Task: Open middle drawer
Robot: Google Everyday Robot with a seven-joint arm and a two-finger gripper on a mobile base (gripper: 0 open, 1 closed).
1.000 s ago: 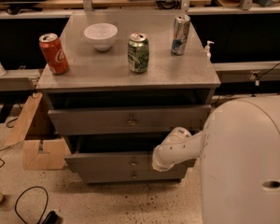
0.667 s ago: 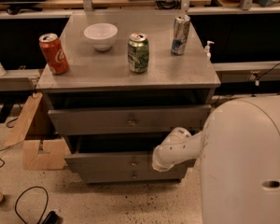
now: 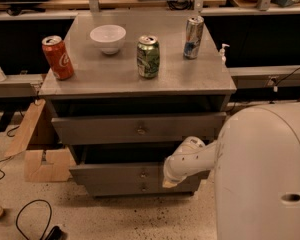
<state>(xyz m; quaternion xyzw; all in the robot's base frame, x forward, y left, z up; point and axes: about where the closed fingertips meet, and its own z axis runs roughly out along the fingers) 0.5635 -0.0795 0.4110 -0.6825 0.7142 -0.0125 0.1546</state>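
Note:
The grey metal cabinet [image 3: 135,76] has three stacked drawers. The middle drawer [image 3: 120,173], a long flat front with a small round knob [image 3: 143,174], stands pulled out a little, with a dark gap above it. My white arm [image 3: 190,156] reaches from my body at the right down to the right part of this drawer's front. My gripper [image 3: 166,182] is at the arm's tip, against the drawer's front, to the right of the knob. The top drawer [image 3: 140,129] also juts out slightly. The lowest drawer [image 3: 140,187] sits just below.
On the cabinet top stand a red cola can [image 3: 57,57], a white bowl [image 3: 108,37], a green can [image 3: 148,56] and a silver-blue can [image 3: 193,37]. A cardboard box [image 3: 37,154] and a black cable [image 3: 30,216] lie on the floor at the left. My white body [image 3: 265,174] fills the right.

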